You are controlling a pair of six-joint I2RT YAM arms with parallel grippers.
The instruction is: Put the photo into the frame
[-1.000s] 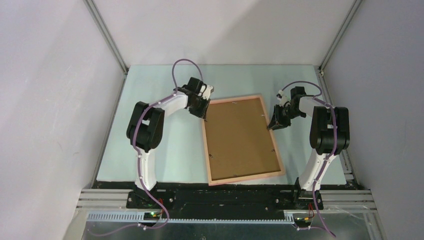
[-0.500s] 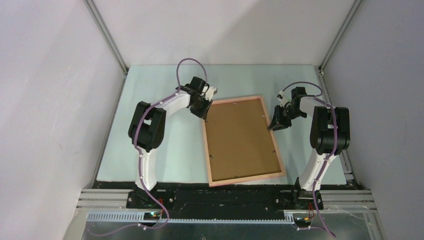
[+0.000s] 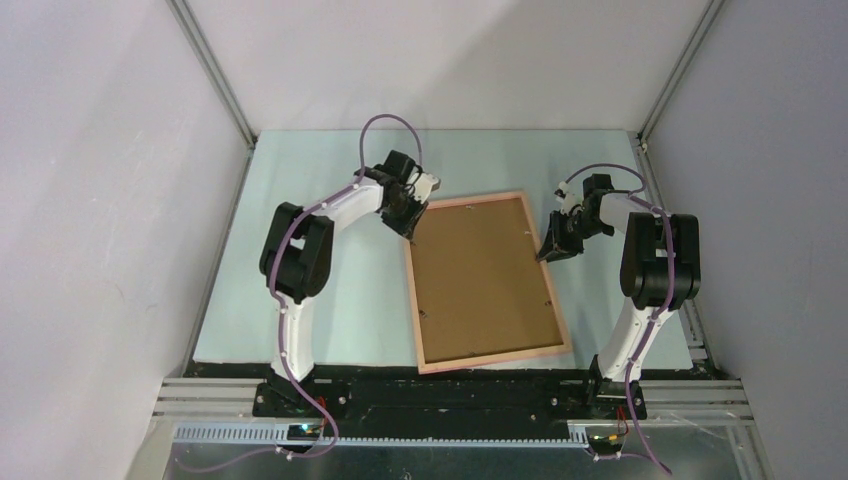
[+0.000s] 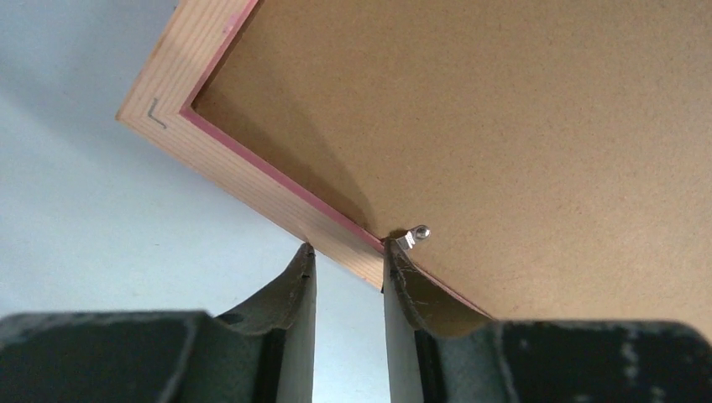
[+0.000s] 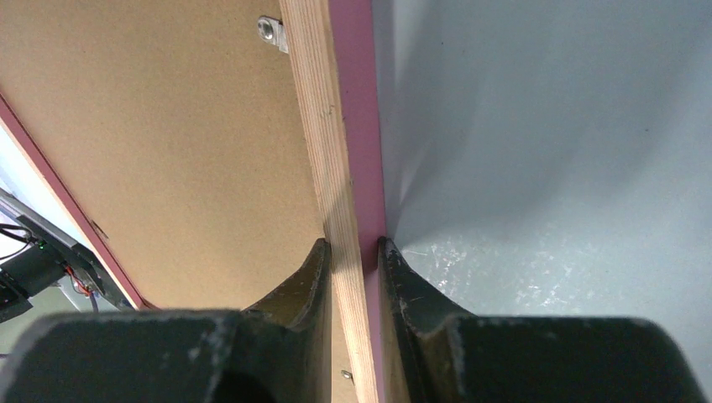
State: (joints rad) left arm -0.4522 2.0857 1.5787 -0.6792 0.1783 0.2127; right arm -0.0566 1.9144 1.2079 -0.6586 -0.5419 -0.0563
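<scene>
The frame (image 3: 495,357) lies back-up on the counter (image 3: 330,300), board (image 3: 485,280) seated inside. The left gripper (image 4: 347,252) and right gripper (image 5: 353,248) each clamp 1 long rail. No photo shows, so it is presumably under the board. Flipping likely remains.

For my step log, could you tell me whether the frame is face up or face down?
Face down: the frame shows its bare wood back, and the brown backing board with its metal tab faces up.

Both my wrist views cut off most of the frame (image 4: 243,174); its front faces down, hidden under the brown backing board (image 4: 504,126).
</scene>
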